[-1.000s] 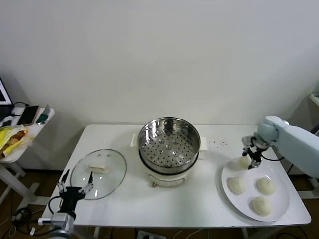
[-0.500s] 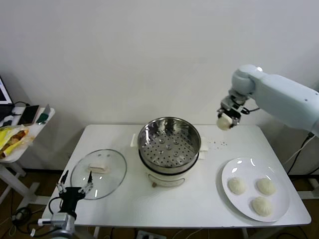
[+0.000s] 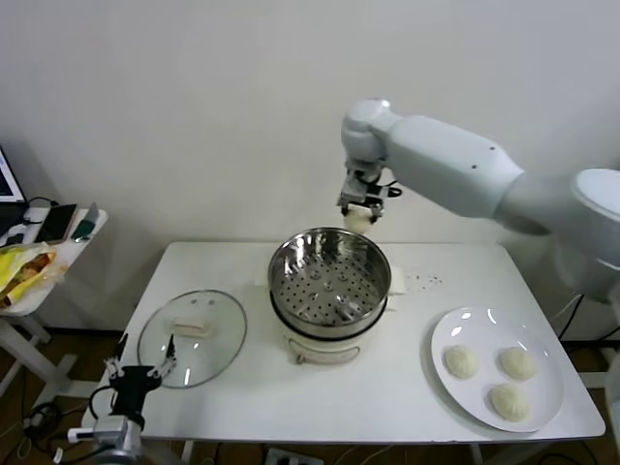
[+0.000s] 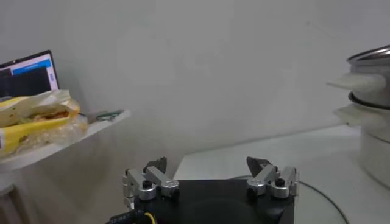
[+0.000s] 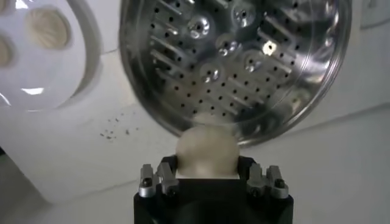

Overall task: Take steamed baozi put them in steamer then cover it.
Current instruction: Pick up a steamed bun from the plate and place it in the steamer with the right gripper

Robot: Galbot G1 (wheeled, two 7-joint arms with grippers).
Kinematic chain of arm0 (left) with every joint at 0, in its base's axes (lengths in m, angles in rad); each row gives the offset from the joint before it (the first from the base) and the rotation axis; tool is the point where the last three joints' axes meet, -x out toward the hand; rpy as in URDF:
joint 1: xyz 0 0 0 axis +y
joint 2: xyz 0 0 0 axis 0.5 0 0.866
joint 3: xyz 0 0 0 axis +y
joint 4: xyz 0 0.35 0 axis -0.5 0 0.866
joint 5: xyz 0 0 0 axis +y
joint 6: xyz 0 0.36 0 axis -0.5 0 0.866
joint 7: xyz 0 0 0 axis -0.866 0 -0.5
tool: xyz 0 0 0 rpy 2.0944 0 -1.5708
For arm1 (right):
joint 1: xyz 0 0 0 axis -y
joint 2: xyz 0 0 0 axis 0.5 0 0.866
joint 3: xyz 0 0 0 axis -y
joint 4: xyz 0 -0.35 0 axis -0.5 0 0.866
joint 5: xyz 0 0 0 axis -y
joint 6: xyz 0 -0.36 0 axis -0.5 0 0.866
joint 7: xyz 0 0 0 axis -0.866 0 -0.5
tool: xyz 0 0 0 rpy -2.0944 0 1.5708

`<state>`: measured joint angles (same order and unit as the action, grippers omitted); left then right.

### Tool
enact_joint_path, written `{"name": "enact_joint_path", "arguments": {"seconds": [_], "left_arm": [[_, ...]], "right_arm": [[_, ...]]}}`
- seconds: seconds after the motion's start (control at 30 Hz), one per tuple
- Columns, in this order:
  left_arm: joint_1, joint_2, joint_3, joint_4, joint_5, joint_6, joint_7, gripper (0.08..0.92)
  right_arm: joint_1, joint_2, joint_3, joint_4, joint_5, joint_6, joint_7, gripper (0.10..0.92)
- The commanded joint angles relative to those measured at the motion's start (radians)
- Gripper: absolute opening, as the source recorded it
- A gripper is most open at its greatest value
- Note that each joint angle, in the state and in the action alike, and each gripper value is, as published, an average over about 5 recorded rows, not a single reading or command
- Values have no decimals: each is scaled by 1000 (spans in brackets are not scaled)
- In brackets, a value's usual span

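My right gripper (image 3: 359, 209) hangs above the far rim of the steamer (image 3: 291, 263), shut on one cream-white baozi (image 3: 359, 222). In the right wrist view that baozi (image 5: 206, 149) sits between the fingers of the gripper (image 5: 206, 168), over the edge of the steamer's (image 5: 244, 67) perforated floor, which holds nothing. Three more baozi (image 3: 458, 361) (image 3: 516, 362) (image 3: 507, 400) lie on the white plate (image 3: 484, 331) at the right. The glass cover (image 3: 192, 337) lies flat on the table, left of the steamer. My left gripper (image 3: 139, 369) waits open above the table's front left corner, jaws wide apart (image 4: 207, 164).
The steamer rests on a white cooker base (image 3: 325, 347) at the table's middle. Dark crumbs (image 3: 424, 280) dot the table right of it. A side table (image 3: 44, 254) at far left carries a yellow bag (image 3: 24, 268) and phones.
My right gripper lifted a baozi off the plate and carried it up and leftward to above the steamer's far rim. The left arm stayed put.
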<state>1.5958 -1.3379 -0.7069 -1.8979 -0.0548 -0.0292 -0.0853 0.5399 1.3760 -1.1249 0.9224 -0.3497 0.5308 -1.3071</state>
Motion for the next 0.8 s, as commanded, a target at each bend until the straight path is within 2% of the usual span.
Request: {"name": "enact_joint_path", "arguments": {"seconds": [0.03, 0.37, 0.63, 0.7, 0.8], "left_arm": [[3, 1, -1, -11, -3, 6, -5, 823], [5, 0, -10, -7, -6, 4, -7, 823], [14, -6, -11, -4, -9, 2, -4, 823], [14, -6, -12, 0, -9, 0, -4, 823], [18, -5, -14, 1, -9, -1, -4, 823]], "right_arm": [[-113, 129, 41, -62, -141, 62, 2, 636], [-199, 114, 71, -75, -266, 62, 18, 636], [-244, 120, 94, -114, -308, 59, 24, 637], [-251, 119, 95, -114, -314, 58, 28, 645], [-259, 120, 103, -116, -322, 56, 33, 700]]}}
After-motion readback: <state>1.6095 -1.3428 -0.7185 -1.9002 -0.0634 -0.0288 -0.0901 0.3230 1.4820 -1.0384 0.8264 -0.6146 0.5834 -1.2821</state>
